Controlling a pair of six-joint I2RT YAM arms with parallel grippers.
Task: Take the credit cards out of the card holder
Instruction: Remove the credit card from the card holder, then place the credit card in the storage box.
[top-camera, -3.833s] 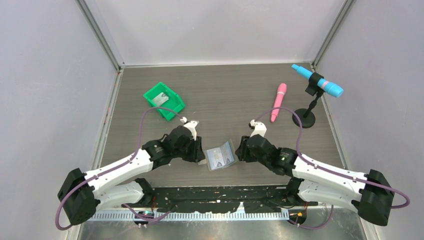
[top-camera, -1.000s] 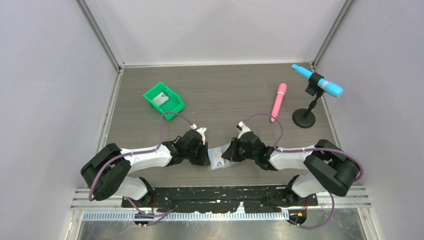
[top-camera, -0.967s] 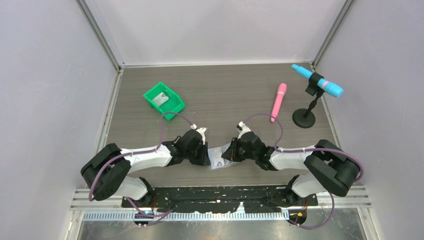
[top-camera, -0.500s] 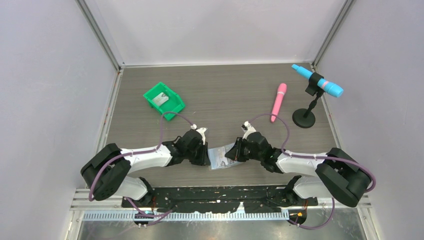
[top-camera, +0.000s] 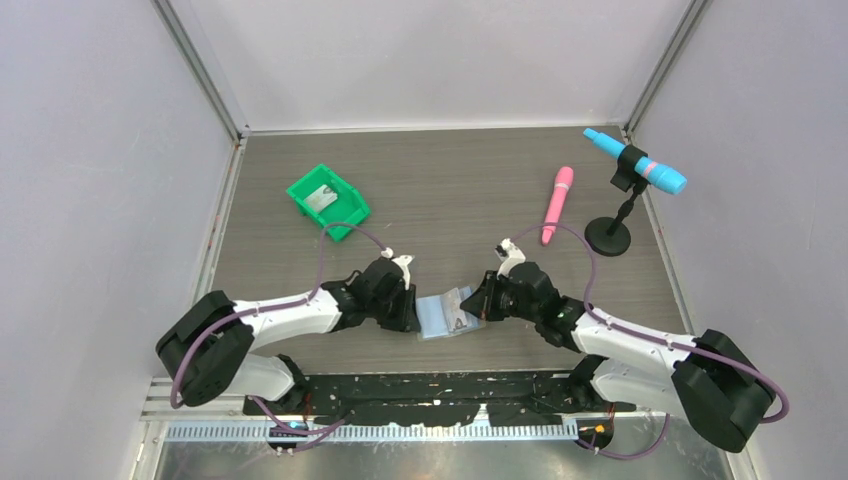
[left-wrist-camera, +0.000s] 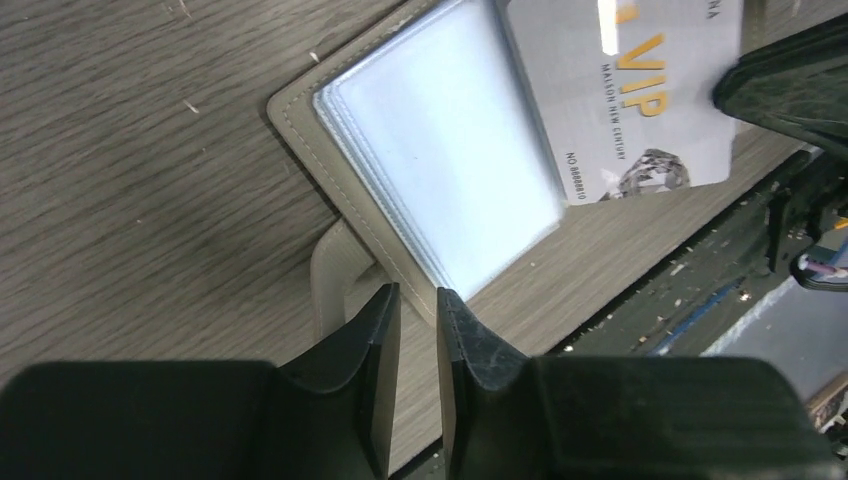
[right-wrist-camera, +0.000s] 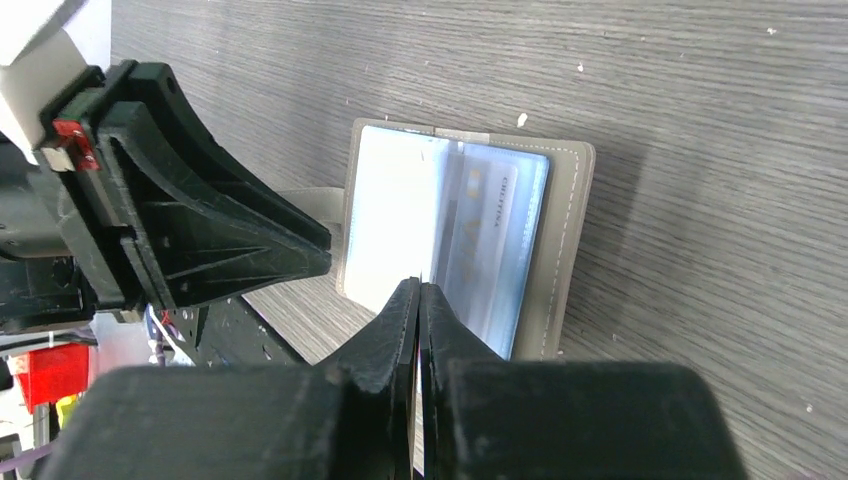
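Note:
The card holder (top-camera: 436, 316) lies open on the table near its front edge, with pale blue clear sleeves and a grey border (left-wrist-camera: 300, 140). My left gripper (top-camera: 408, 312) is slightly open at its near edge beside the grey tab (left-wrist-camera: 328, 282). My right gripper (top-camera: 478, 305) is shut on a credit card (left-wrist-camera: 640, 100), a pale card printed "VIP", held just clear of the sleeves. In the right wrist view that card is edge-on between the fingertips (right-wrist-camera: 405, 300). Another card (right-wrist-camera: 492, 240) still sits in a sleeve of the holder (right-wrist-camera: 565, 230).
A green bin (top-camera: 328, 200) with a grey card in it stands at the back left. A pink microphone (top-camera: 556, 203) and a blue microphone (top-camera: 640, 165) on a black stand (top-camera: 607, 238) are at the back right. The table's front edge is just beyond the holder.
My right gripper has drawn back to the right and a card has come out of the holder with it. The left gripper has stayed on the holder's edge.

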